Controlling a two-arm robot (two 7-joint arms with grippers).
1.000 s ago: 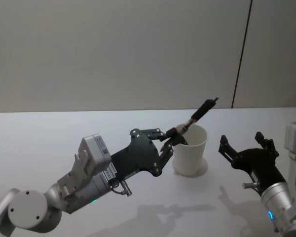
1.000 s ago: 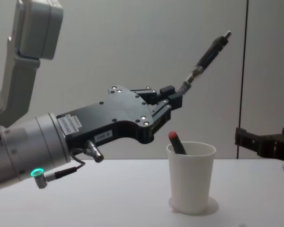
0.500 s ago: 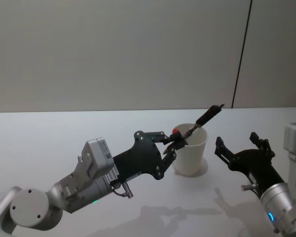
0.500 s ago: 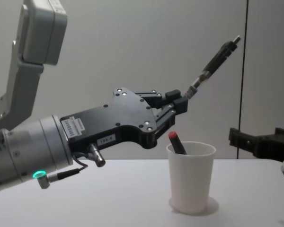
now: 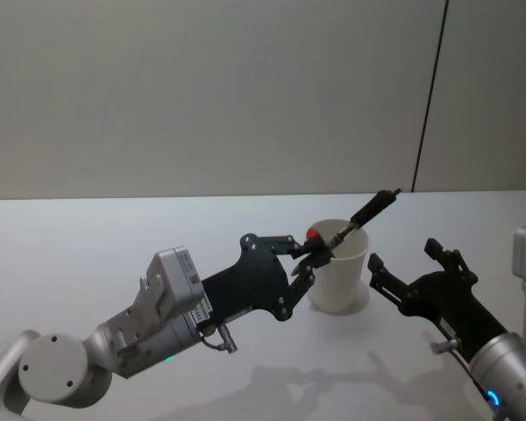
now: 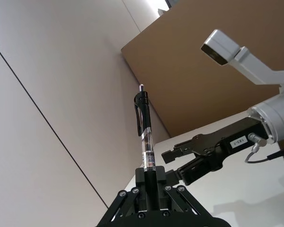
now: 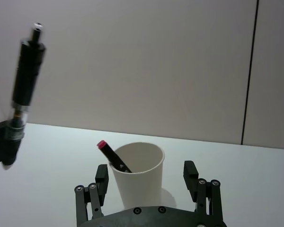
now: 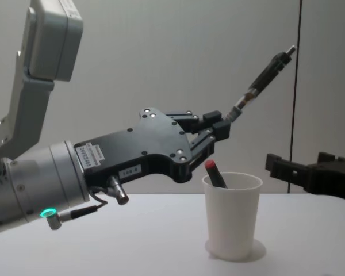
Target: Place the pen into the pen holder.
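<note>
My left gripper [image 5: 320, 250] [image 8: 221, 123] is shut on the lower end of a black pen [image 5: 363, 213] [image 8: 264, 75] with a clear barrel. The pen tilts up and to the right, above the near-left rim of the pen holder [image 5: 337, 281] [image 8: 232, 215], a white paper cup standing on the table. A red-capped pen [image 8: 214, 172] [image 7: 111, 153] leans inside the cup. In the left wrist view the held pen [image 6: 144, 127] sticks up from the closed fingers. My right gripper [image 5: 403, 256] [image 8: 296, 164] hovers open just right of the cup, which sits between its fingers [image 7: 102, 175] in the right wrist view.
The white table [image 5: 88, 237] spreads to the left and in front of the cup. A plain grey wall [image 5: 202, 96] stands behind it, with a dark vertical seam [image 5: 430, 96] at the right.
My left gripper has carried the pen a little to the right and lower, closer over the cup. My right gripper has moved left towards the cup.
</note>
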